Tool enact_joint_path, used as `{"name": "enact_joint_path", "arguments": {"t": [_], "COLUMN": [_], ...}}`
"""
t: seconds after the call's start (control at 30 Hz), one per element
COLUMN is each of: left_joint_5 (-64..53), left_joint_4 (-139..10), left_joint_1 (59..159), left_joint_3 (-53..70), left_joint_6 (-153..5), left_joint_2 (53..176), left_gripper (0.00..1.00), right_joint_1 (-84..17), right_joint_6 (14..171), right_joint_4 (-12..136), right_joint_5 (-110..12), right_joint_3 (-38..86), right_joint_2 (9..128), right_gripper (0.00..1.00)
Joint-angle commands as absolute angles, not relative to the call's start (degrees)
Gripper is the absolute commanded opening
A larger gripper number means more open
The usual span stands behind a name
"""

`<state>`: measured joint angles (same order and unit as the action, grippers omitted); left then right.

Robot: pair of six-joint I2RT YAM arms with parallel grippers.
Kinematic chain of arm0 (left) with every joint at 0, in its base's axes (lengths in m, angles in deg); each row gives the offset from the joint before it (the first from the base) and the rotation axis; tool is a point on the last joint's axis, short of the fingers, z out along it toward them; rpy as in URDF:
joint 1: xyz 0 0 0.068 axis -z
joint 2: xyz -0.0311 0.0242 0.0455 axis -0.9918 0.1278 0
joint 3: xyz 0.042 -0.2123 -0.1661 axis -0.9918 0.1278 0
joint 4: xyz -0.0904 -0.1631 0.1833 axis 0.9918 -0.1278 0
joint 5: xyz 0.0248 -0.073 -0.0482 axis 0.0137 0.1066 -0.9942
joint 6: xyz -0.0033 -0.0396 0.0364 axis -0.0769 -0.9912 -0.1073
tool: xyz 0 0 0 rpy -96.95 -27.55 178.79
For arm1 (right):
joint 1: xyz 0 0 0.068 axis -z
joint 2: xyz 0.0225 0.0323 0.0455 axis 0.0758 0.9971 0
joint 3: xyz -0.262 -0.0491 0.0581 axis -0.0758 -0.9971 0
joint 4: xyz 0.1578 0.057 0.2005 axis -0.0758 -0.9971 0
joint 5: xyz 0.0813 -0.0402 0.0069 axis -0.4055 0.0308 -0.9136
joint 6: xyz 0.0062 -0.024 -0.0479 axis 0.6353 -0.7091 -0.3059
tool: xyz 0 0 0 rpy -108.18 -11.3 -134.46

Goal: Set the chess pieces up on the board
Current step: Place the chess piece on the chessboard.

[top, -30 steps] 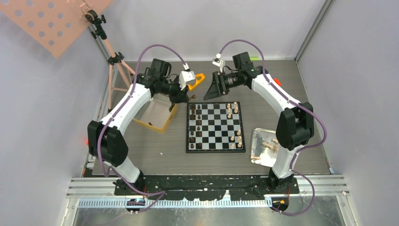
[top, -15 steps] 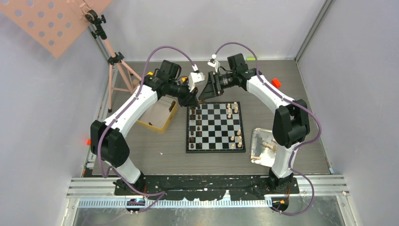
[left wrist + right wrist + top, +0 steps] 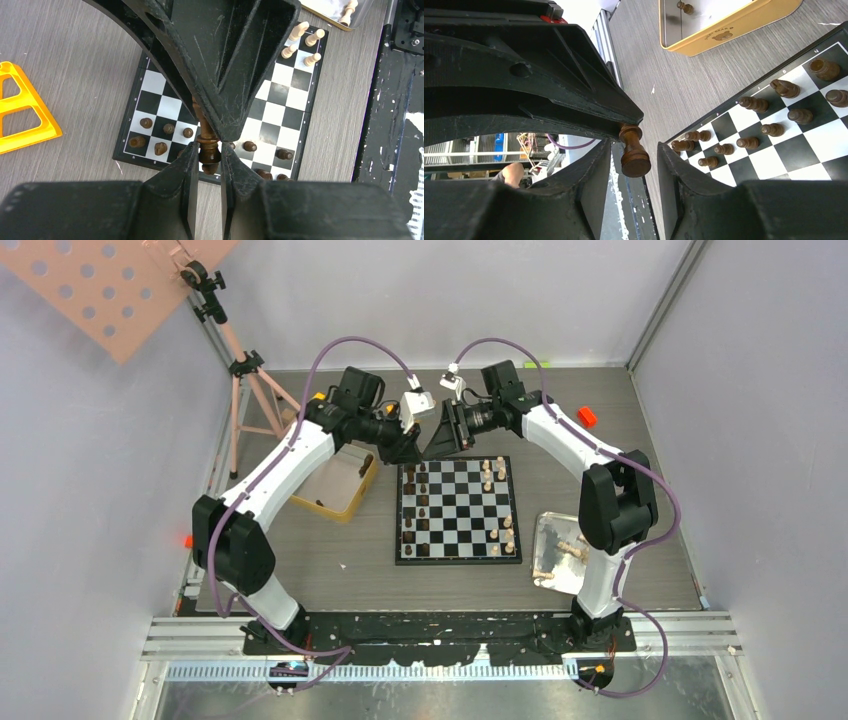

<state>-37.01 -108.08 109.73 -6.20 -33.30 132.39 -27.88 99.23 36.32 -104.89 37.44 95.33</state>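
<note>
The board (image 3: 460, 530) lies at the table's middle, dark chess pieces (image 3: 413, 508) along its left side and pale ones (image 3: 503, 525) along its right. Both grippers meet in the air over the board's far left corner. My left gripper (image 3: 209, 147) is shut on a dark brown chess piece (image 3: 209, 154), pinching it near its top end. My right gripper (image 3: 634, 150) stands open around the same piece (image 3: 634, 159); its base points toward the right wrist camera, and a gap shows on each side. In the top view the left gripper (image 3: 415, 443) and right gripper (image 3: 433, 443) overlap.
A gold tin (image 3: 330, 490) holding a dark piece sits left of the board. To the board's right, a silver tray (image 3: 551, 530) holds pale pieces. An orange frame (image 3: 22, 112) lies beyond the board's far edge, with a tripod (image 3: 240, 370) far left and a small red block (image 3: 587, 416) far right.
Both grippers have come together over the board's far left corner. The right gripper's jaws have narrowed around the dark piece, which the left gripper keeps holding.
</note>
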Motion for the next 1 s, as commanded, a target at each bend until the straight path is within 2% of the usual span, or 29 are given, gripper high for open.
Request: {"name": "enact_joint_path", "arguments": {"t": [0.0,0.1,0.2,0.23,0.27,0.33,0.47,0.63,0.77,0.97], "left_joint_5": [-37.40,-37.47,-37.33,-37.17,-37.04,-36.84,-38.08,-46.07,-51.72,-58.62], "left_joint_4": [-105.77,-105.72,-105.75,-105.62,-105.50,-105.47,-104.50,-98.67,-93.11,-86.78], "left_joint_1": [110.08,110.29,110.51,110.52,110.52,110.52,109.50,105.16,102.63,101.04], "left_joint_3": [-5.76,-5.66,-5.66,-5.66,-5.58,-5.34,-4.71,-4.19,-3.22,-2.28], "left_joint_6": [-34.00,-33.96,-33.85,-33.91,-34.12,-34.32,-35.83,-43.79,-51.20,-63.75], "left_joint_2": [130.74,130.74,130.87,130.91,130.99,131.00,130.34,130.18,131.05,133.52], "left_gripper": [0.00,0.00,0.01,0.04,0.10,0.23,0.50,0.69,0.73,0.74], "right_joint_1": [-28.16,-28.25,-28.25,-28.25,-28.25,-28.14,-27.11,-26.00,-25.40,-25.03], "right_joint_6": [99.24,99.29,99.33,99.27,99.21,99.02,98.82,101.08,108.49,112.38], "right_joint_4": [37.94,38.11,38.21,38.20,38.19,38.27,38.32,41.52,51.47,56.22], "right_joint_5": [-106.63,-106.96,-107.21,-107.35,-107.37,-107.40,-107.39,-107.97,-108.65,-108.80], "right_joint_3": [37.42,37.42,37.30,37.23,37.13,36.81,36.40,34.29,30.13,28.64], "right_joint_2": [94.01,93.90,93.76,93.61,93.53,93.07,92.08,90.40,88.56,87.79], "right_gripper": [0.42,0.36,0.25,0.22,0.16,0.12,0.08,0.06,0.06,0.05]}}
